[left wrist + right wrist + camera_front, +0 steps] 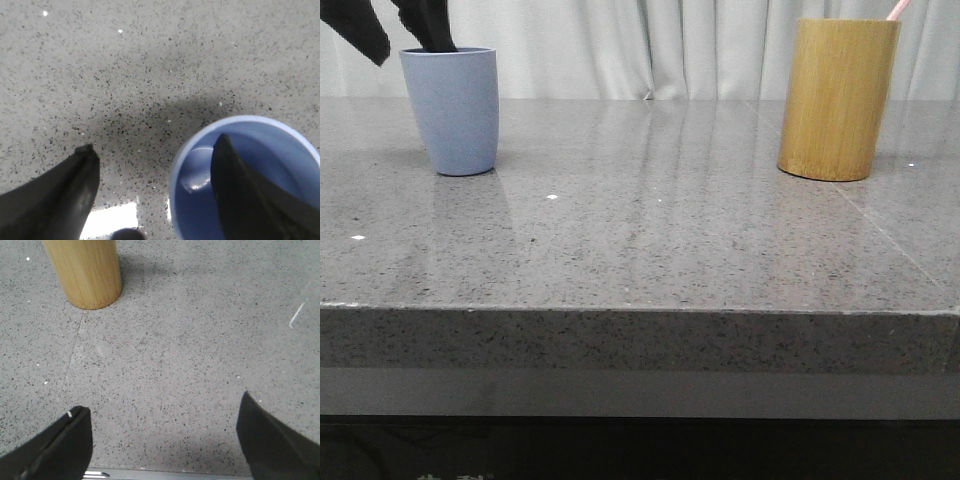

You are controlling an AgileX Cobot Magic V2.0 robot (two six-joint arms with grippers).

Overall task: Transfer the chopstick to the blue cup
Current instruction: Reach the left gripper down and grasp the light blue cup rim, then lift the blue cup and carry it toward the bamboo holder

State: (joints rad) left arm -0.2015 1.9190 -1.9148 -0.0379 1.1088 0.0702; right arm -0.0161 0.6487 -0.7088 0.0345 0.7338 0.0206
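The blue cup (pixel 450 110) stands at the far left of the table. My left gripper (pixel 415 50) hangs open over its rim, one finger (pixel 250 195) reaching inside the cup (pixel 260 135) and the other finger (pixel 55 195) outside it; the left gripper (pixel 155 141) holds nothing. The cup's inside shows no stick. A pink chopstick tip (pixel 897 9) sticks out of the tan bamboo cup (pixel 838 98) at the far right. My right gripper (pixel 163 402) is open and empty, low over the table, short of the bamboo cup (pixel 85 270). It is out of the front view.
The grey speckled stone table (pixel 650 240) stretches between the two cups. Its front edge (pixel 165 473) lies just under the right gripper's fingers. A white curtain (pixel 650 45) hangs behind the table.
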